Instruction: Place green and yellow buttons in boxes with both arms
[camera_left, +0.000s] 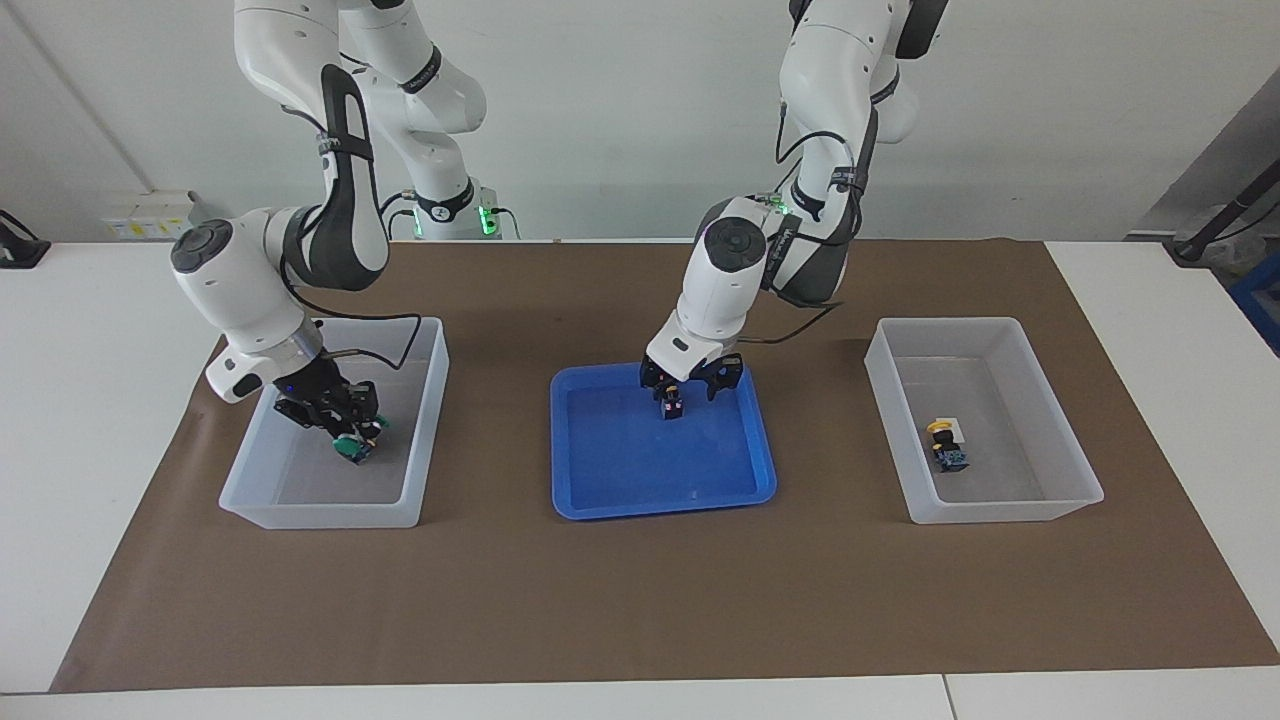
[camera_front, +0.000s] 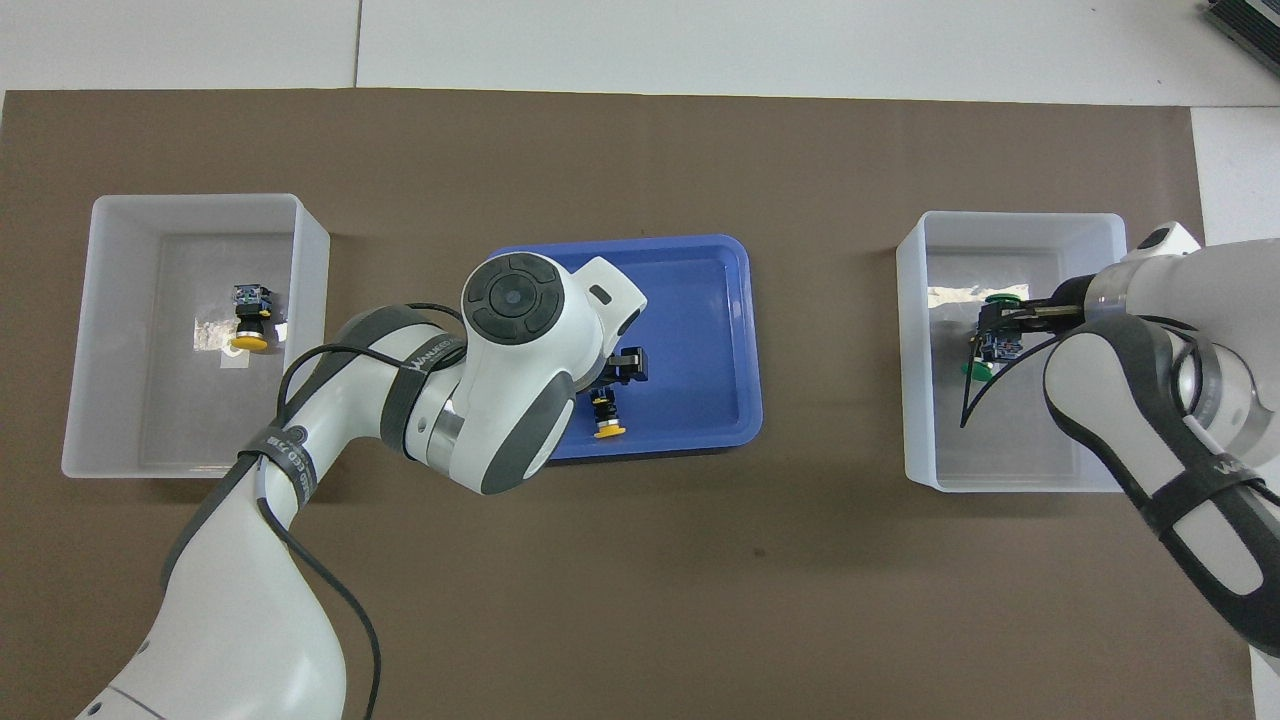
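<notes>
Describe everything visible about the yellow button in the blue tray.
The yellow button is a small push-button switch: a round yellow cap on a blocky black body, a red spot on the body in the facing view. It lies on its side on the floor of the blue tray, cap toward the robots, in the part of the tray nearest them. The left claw sits low over it, fingers open to either side; whether they touch it cannot be told.

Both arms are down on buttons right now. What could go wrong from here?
1. The right tool holds a green button low in its bin, right above the green one lying there; releasing may knock it.
2. The left tool straddles the yellow button in the tray; an off-centre close could tip it.
</notes>
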